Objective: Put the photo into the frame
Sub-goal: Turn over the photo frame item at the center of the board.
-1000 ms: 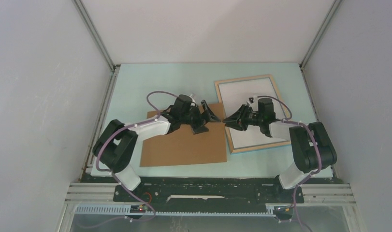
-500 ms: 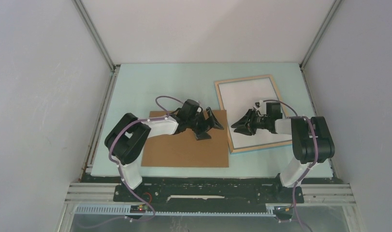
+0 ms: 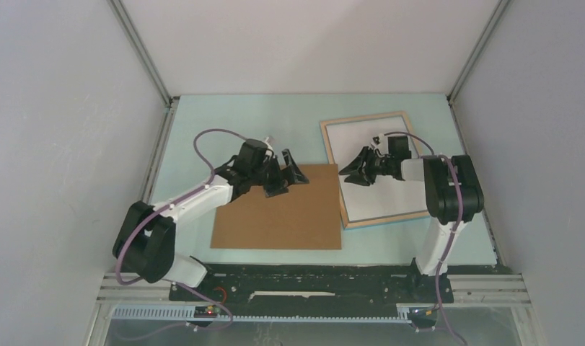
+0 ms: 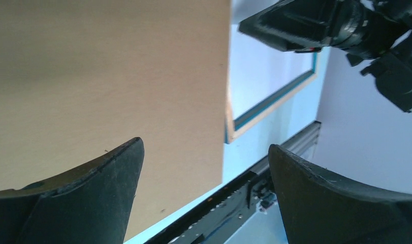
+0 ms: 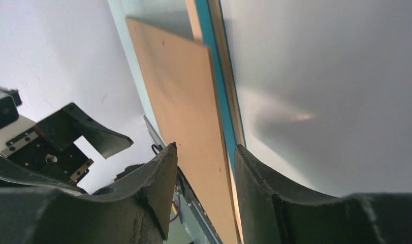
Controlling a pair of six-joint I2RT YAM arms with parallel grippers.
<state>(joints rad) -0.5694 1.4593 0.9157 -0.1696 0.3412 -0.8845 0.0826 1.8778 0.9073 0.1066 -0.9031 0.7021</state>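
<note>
The frame (image 3: 412,140) lies flat at the right, light wood border up, with its blue edge (image 5: 219,91) showing in the right wrist view. A plain white sheet (image 3: 376,202) fills it; no print shows, so I cannot tell whether it is the photo. My right gripper (image 3: 349,173) hovers over the frame's left part. It is open, its fingertips (image 5: 206,152) holding nothing. My left gripper (image 3: 289,184) stands wide open over the far edge of the brown backing board (image 3: 275,220), empty (image 4: 204,145).
The brown board (image 4: 107,76) lies flat beside the frame, its right edge overlapping the frame's left rail (image 4: 254,124). The two grippers face each other a short way apart. Grey walls close in the pale green table (image 3: 203,130) on three sides.
The left gripper drew back slightly to the left, still open. The right gripper moved farther over the frame and its jaws widened. The board settled flat.
</note>
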